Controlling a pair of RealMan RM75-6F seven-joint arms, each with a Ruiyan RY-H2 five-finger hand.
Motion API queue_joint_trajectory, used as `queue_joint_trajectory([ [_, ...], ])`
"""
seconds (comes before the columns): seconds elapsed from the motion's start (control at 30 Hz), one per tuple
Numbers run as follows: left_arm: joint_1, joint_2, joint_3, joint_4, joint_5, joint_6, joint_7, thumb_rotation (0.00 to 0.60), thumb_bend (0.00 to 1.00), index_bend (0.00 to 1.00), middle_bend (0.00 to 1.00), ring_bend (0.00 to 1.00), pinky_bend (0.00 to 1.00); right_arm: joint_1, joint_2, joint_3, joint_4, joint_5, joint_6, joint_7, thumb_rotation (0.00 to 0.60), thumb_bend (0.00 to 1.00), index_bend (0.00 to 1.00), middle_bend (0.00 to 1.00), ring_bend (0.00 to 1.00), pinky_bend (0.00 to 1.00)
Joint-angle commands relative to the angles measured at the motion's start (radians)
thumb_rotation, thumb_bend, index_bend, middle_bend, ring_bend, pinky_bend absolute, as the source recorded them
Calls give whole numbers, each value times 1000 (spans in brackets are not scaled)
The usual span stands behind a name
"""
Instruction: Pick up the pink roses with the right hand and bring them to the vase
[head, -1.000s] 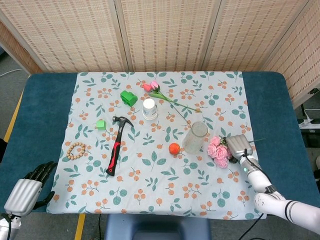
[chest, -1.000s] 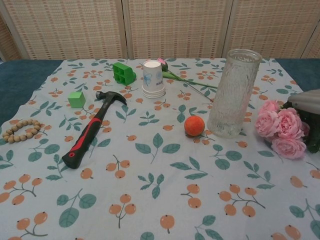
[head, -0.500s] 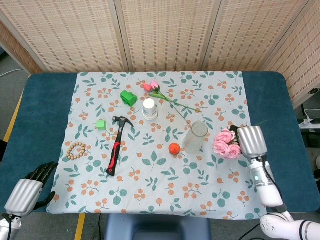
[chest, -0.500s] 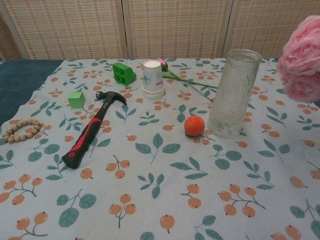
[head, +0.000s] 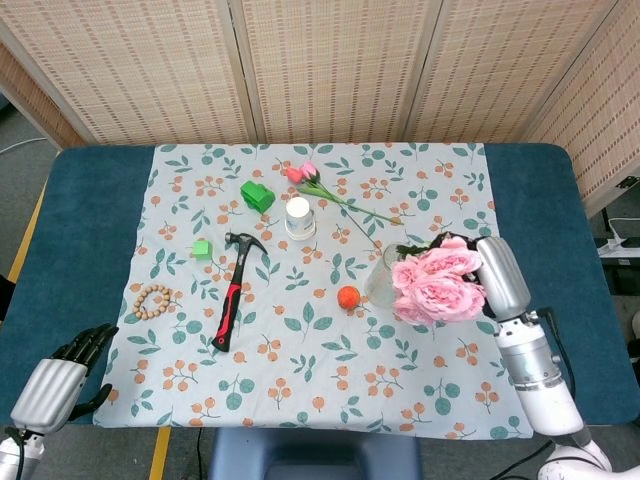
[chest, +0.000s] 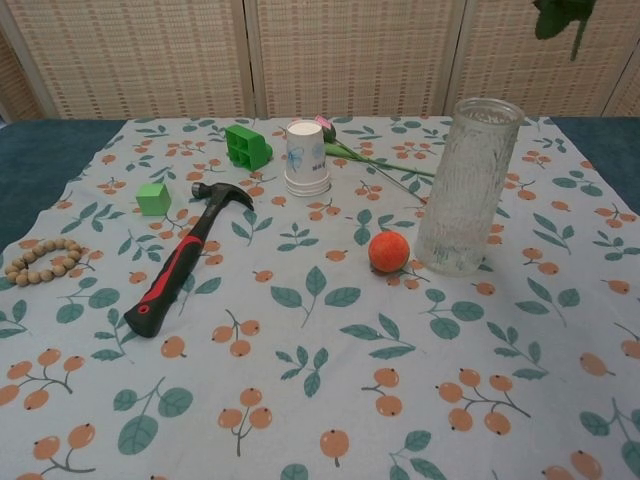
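Observation:
My right hand (head: 500, 275) holds the bunch of pink roses (head: 436, 284) high above the table, at the right of the head view. The blooms hang just right of the clear glass vase (head: 385, 277) and cover part of it there. In the chest view the vase (chest: 467, 186) stands upright on the cloth, and only green rose leaves (chest: 556, 17) show at the top edge, above and to its right. My left hand (head: 57, 378) rests low at the table's front left corner with nothing in it, fingers slightly spread.
On the floral cloth (head: 300, 350) lie a red-handled hammer (head: 234, 288), an orange ball (head: 348, 297), a white paper cup (head: 299, 217), two pink-red tulips (head: 322, 186), a green block (head: 257, 195), a small green cube (head: 202, 248) and a bead bracelet (head: 153, 298).
My right hand has lifted the roses off the cloth and carried them up and leftward to the vase. In the chest view the blooms have risen out of frame. The left hand stays put.

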Motion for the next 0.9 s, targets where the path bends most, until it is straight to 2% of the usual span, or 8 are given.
queue_joint_trajectory([
  [0.03, 0, 0, 0, 1, 0, 0, 0, 600, 333, 65, 85, 124, 355, 77, 86, 115, -112, 200, -163, 151, 600, 292, 917, 950, 828, 1000],
  [0.13, 0, 1, -1, 2, -2, 2, -6, 600, 333, 65, 85, 124, 355, 96, 95, 135, -112, 254, -195, 173, 600, 297, 916, 950, 828, 1000],
  [0.27, 0, 2, 0, 2, 0, 1, -10, 600, 333, 67, 85, 124, 355, 109, 58, 138, -89, 312, -189, 178, 600, 319, 917, 950, 828, 1000],
  [0.4, -1, 1, 1, 2, 6, 1, -6, 600, 333, 68, 85, 124, 355, 117, 59, 150, -67, 366, -258, 250, 600, 337, 917, 950, 828, 1000],
  [0.9, 0, 1, 1, 1, 3, 1, -6, 600, 332, 68, 86, 124, 355, 111, 11, 126, 27, 381, -279, 263, 600, 342, 917, 950, 828, 1000],
])
